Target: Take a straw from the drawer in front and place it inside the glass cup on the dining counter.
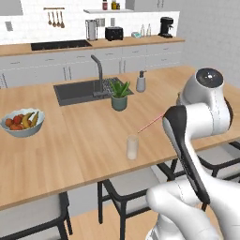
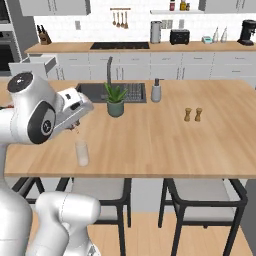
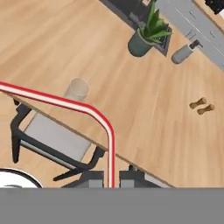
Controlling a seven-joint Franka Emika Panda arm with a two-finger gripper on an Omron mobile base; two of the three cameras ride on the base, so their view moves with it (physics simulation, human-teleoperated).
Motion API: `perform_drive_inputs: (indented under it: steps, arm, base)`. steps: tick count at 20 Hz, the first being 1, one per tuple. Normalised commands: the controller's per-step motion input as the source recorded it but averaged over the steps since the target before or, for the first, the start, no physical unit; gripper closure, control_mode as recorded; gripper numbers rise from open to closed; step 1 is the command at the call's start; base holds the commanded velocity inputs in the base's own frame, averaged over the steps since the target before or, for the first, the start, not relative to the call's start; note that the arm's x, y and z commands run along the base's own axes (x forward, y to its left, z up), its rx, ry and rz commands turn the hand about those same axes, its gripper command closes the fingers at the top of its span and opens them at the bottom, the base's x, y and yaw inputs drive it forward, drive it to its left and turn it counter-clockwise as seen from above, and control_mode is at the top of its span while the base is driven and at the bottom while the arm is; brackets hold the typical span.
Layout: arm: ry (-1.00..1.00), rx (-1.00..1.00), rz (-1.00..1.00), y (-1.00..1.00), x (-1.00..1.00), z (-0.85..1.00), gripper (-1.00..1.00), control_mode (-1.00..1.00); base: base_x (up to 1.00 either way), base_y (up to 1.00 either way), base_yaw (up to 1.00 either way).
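Straw (image 3: 94, 111) is red and thin, pinched between the closed fingers of the gripper (image 3: 110, 178). In the hand view it rises from the fingers, bends, and runs off toward 9 o'clock. The cup (image 1: 132, 147) stands upright near the front edge of the counter (image 1: 84, 136), and the straw's free end is in the air at about 1 o'clock from it in the left base view, not touching. A plant (image 1: 120, 95) stands at 12 o'clock from the cup, beside the sink (image 1: 77, 91).
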Motion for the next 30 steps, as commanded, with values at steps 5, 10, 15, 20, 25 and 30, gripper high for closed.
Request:
perform_drive_inputs:
  steps: [5, 10, 15, 20, 25, 30]
  arm:
    - [-0.01, -0.57, 0.04, 0.0, 0.33, 0.06, 1.0, -1.0]
    - [0.0, -0.47, 0.01, 0.0, 0.54, 0.24, 1.0, -1.0]
    - [0.0, -0.37, 0.0, 0.18, 0.27, 0.21, 1.0, -1.0]
    - [0.0, -0.22, 0.0, 0.59, 0.01, 0.0, 1.0, -1.0]
    - [-0.01, -0.19, -0.02, 0.46, 0.36, -0.03, 1.0, -1.0]
    - [0.0, -0.25, -0.03, 0.2, 0.5, -0.2, 1.0, -1.0]
  base:
    - [0.0, 0.0, 0.0]
    - [0.0, 0.0, 0.0]
    - [0.0, 0.0, 0.0]
    - [0.0, 0.0, 0.0]
    - [0.0, 0.0, 0.0]
    - [0.0, 0.0, 0.0]
